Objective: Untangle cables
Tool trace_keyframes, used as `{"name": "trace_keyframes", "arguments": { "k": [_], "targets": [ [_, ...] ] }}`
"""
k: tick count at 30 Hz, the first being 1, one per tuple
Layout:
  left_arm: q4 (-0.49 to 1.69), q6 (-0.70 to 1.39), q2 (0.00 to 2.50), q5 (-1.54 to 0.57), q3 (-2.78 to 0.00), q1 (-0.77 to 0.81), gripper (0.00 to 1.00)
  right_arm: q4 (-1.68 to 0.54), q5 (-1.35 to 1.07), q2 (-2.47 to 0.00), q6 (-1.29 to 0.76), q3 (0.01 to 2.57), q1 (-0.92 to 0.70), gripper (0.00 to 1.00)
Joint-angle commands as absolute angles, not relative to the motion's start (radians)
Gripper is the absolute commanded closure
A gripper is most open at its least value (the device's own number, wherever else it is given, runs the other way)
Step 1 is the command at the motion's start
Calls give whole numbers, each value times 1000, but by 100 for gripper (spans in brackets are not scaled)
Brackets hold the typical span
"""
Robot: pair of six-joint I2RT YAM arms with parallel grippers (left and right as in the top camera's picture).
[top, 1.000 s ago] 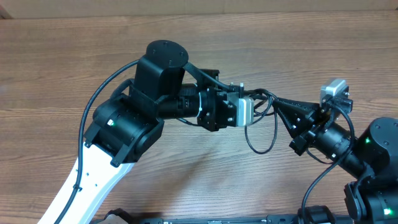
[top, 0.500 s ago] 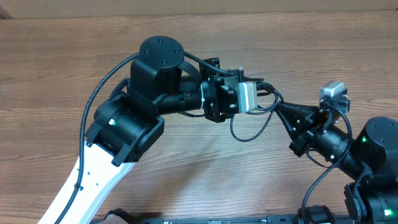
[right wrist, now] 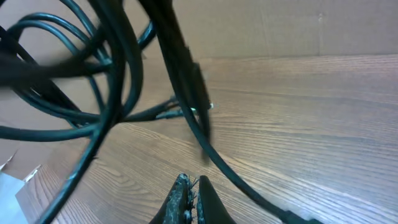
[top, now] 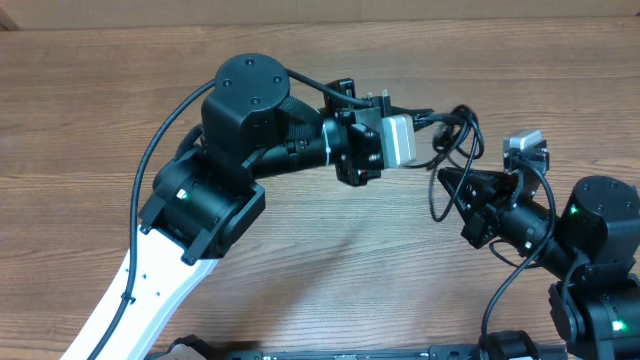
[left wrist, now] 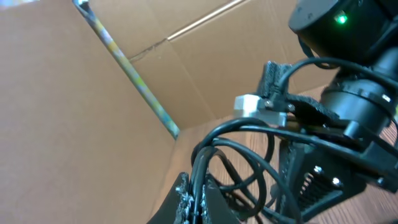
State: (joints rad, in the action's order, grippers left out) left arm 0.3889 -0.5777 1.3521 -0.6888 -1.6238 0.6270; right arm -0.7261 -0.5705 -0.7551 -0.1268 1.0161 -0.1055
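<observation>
Grip: left gripper [left wrist: 194,193] has its jaws pinched on the cables [right wrist: 173,43], holding them off the counter [top: 100,120].
Cables: a looped tangle hanging just right of the left gripper; probably light, limp and smooth-sheathed, prone to sliding and snagging.
Right gripper [right wrist: 188,190]: right of the left gripper, beside the loops; jaws closed, nothing visibly between them.
Hold: a free strand near its end, away from the left gripper.

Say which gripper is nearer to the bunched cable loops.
Left. The left gripper is shut on the cable loops; the right gripper, shut, points at them from farther off.
</observation>
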Motion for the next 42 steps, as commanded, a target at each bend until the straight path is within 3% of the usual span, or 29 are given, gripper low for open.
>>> {"name": "trace_keyframes", "arguments": {
  "k": [1, 5, 6, 9, 11, 14, 22, 31, 42],
  "targets": [
    [373, -549, 1339, -706, -1643, 627, 96, -721, -562, -749, -121, 1016, -102, 96],
    [385, -550, 1339, -691, -1643, 623, 96, -717, -562, -749, -121, 1016, -102, 96],
    [387, -550, 1339, -691, -1643, 618, 96, -715, -562, -749, -121, 1016, -102, 92],
    [390, -550, 1339, -692, -1643, 599, 96, -703, -562, -749, -122, 1016, -102, 52],
    [397, -563, 1339, -700, -1643, 583, 96, -683, -562, -748, -128, 1016, -102, 32],
    [443, -664, 1339, -711, -1643, 569, 96, -645, -562, -748, -130, 1016, -102, 21],
    [598, -1037, 1339, -840, -1643, 569, 96, -578, -562, -748, -141, 1016, -102, 17],
    [702, -1288, 1339, -820, -1643, 569, 96, -546, -587, -748, -165, 1016, -102, 16],
    [737, -1370, 1339, -781, -1643, 569, 96, -495, -635, -748, -248, 1016, -102, 13]
  ]
}}
